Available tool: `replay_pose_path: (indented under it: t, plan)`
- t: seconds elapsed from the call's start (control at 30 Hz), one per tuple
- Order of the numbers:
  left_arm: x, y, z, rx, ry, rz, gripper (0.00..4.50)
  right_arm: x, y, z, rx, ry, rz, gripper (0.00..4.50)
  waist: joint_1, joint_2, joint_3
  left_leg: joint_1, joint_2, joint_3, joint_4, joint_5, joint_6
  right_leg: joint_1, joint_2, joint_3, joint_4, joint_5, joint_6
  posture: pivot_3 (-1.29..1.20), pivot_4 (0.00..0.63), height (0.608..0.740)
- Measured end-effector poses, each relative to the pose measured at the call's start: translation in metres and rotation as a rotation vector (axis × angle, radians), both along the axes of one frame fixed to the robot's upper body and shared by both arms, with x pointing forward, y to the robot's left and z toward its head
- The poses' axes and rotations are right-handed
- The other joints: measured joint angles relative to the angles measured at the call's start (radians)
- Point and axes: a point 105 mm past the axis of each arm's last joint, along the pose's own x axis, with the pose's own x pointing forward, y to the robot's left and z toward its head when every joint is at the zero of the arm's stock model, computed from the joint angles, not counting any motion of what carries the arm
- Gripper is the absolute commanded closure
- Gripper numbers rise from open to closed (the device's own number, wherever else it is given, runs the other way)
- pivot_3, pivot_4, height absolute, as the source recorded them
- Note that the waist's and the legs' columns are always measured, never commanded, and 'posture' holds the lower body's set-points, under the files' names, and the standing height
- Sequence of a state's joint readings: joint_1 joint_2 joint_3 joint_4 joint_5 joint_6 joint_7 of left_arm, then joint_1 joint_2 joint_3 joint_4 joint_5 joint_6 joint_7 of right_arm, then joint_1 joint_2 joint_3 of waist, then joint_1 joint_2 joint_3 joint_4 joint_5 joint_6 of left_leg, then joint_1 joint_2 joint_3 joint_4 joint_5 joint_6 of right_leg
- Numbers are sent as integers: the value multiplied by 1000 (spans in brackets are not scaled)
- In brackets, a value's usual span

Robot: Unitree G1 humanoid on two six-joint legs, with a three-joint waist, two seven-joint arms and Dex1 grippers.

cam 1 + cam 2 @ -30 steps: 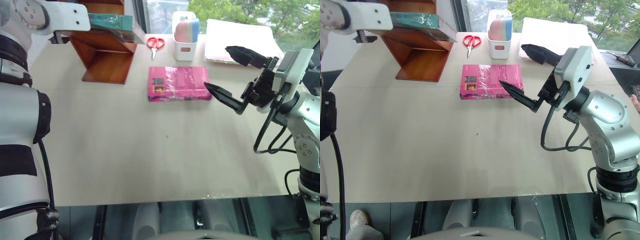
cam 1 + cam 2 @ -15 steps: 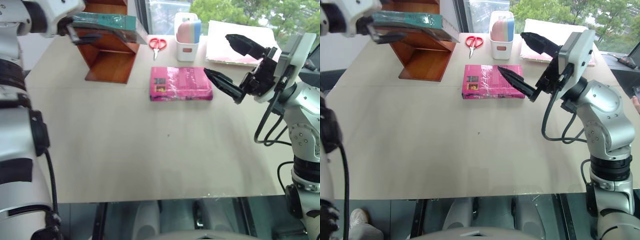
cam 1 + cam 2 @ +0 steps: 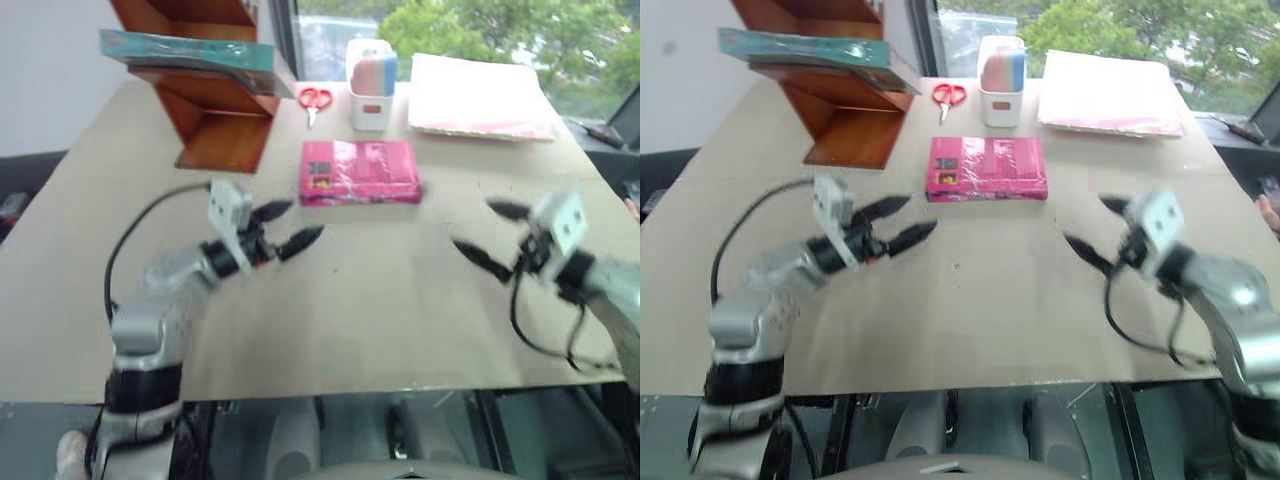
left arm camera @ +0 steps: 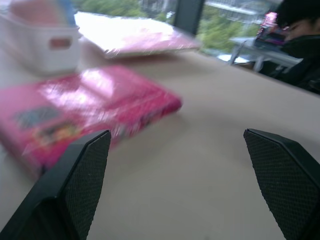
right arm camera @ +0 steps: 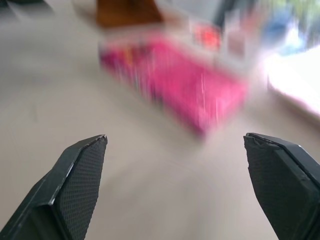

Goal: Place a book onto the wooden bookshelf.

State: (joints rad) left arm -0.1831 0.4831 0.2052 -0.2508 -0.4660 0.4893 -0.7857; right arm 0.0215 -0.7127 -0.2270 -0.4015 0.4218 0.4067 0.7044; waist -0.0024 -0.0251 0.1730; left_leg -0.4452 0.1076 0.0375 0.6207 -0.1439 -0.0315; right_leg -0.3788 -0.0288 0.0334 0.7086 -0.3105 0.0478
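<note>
Nearby, glossy pink wrapped book beside reddish-brown wooden bookshelf; red scissors, white container behind; both grippers spread, empty

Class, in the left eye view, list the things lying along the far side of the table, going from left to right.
Reddish-brown wooden bookshelf carrying the teal-green wrapped book → red-handled scissors → white container of pink and blue items → flat pink-edged packet.

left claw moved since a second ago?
Yes. The left claw has come away from the teal book on the wooden bookshelf and now hangs open and empty, low over the table, short of the pink book.
</note>
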Motion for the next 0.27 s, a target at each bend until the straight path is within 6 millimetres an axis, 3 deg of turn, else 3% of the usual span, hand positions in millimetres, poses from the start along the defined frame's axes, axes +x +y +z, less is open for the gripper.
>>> replay_pose_path:
  t: [0.1, 0.17, 0.27]
  plan:
    - [-12, 23, -12, 23, 1, 80, 43, -19, -28, -18, -40, 68, -104, 0, -2, 0, 0, 1, 0, 0, 0, 0, 0, 0, 0, 1, 0, 0, 0, 0, 150, 740]
    - [-23, 44, -14, 77, -7, 123, 43, -29, -44, -14, -79, 59, -142, 0, -11, 0, -1, 4, 0, 1, 0, 0, 0, 1, 0, 2, 0, -1, -1, 0, 150, 740]
    - [-33, 63, -13, 108, -4, 146, 43, -32, -50, -8, -102, 42, -146, 0, -15, -1, -2, 14, 0, 5, -3, -3, -4, 4, 0, 8, 0, -4, -1, 0, 150, 740]
